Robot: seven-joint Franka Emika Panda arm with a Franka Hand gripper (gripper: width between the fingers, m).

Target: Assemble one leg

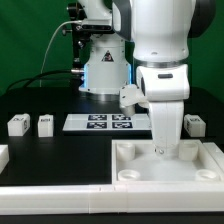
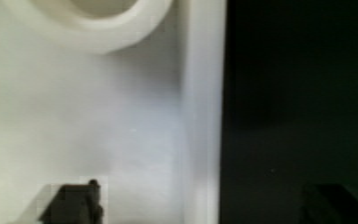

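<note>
Three small white legs stand on the black table in the exterior view: two at the exterior view's left [image 1: 17, 124] [image 1: 45, 123] and one at its right [image 1: 193, 123], behind the arm. My gripper [image 1: 165, 147] hangs low over the far rim of the large white tray-like piece [image 1: 130, 172]. In the wrist view my gripper [image 2: 208, 205] is open and empty. One fingertip [image 2: 73, 203] is over the white tray surface [image 2: 105, 120], the other [image 2: 345, 205] over the black table beyond its edge. A round corner socket [image 2: 96, 20] shows on the tray.
The marker board [image 1: 110, 122] lies flat on the table behind the tray, between the legs. The robot's base [image 1: 105, 65] stands at the back. A white part shows at the exterior view's left edge [image 1: 3, 155].
</note>
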